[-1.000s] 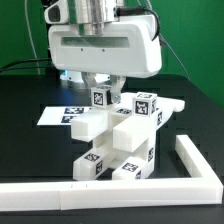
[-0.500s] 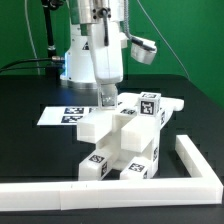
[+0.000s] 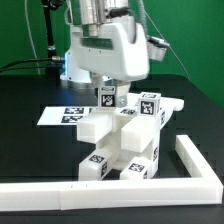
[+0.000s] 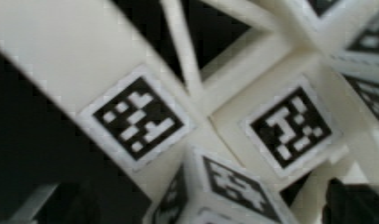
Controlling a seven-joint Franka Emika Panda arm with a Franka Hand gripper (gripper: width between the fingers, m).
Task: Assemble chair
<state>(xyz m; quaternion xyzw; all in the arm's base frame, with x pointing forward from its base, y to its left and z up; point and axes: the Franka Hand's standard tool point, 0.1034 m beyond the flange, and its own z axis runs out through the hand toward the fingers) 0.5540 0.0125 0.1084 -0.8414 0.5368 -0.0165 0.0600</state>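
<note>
The white chair (image 3: 125, 140) stands on the black table, built of blocky pieces with square tags. Two cube-topped posts rise from it: one (image 3: 106, 97) directly under my hand, the other (image 3: 146, 105) toward the exterior view's right. My gripper (image 3: 108, 96) hangs straight down over the first post, a finger on either side of its cube. In the wrist view that tagged cube (image 4: 239, 192) sits between the dark fingers (image 4: 351, 195) with a gap at each side, so the gripper (image 4: 212, 203) is open and holds nothing.
The marker board (image 3: 58, 115) lies flat behind the chair at the exterior view's left. A long white L-shaped rail (image 3: 192, 166) borders the table along the front and the right side, close to the chair's base.
The hand has turned about its upright axis above the post. Its fingers have spread away from the cube. The chair has shifted a little to the exterior view's right.
</note>
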